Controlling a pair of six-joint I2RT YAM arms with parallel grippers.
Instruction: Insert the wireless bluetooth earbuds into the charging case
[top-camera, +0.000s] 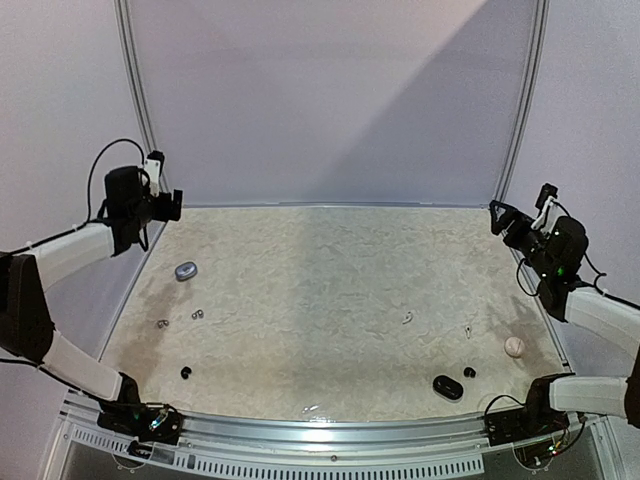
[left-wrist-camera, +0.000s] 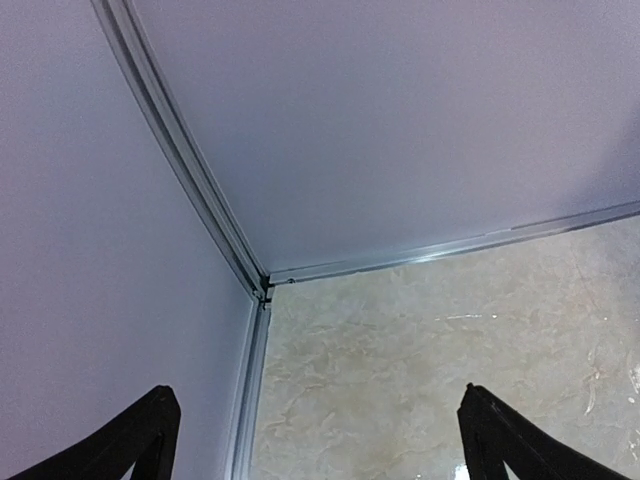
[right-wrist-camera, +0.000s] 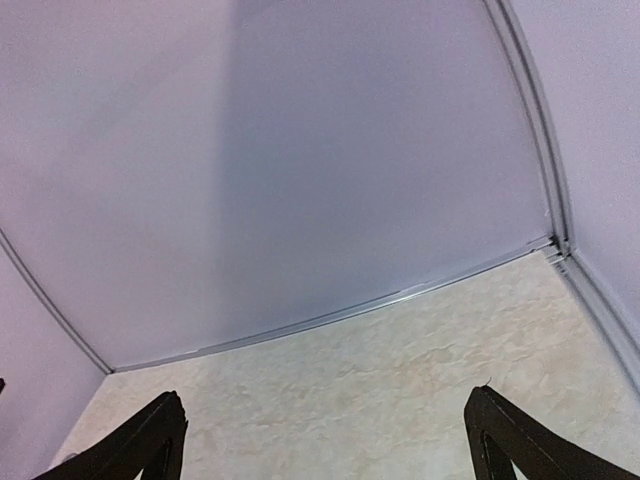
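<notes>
We judge the earbuds (top-camera: 197, 314) light, hard, slippery, best pinched across the body; one black earbud (top-camera: 469, 372) lies just beside the black case (top-camera: 447, 387), others well apart from it; left gripper (left-wrist-camera: 318, 400) and right gripper (right-wrist-camera: 325, 400) spread, empty.

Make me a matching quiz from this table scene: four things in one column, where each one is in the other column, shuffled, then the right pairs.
Things:
1. grey case
2. black case
3. pale round object
4. left gripper

Places:
A. near edge of the table, right of centre
B. raised over the far left corner, open
C. on the left side, farther back
D. close to the right edge

Pairs: 1-C; 2-A; 3-D; 4-B
</notes>
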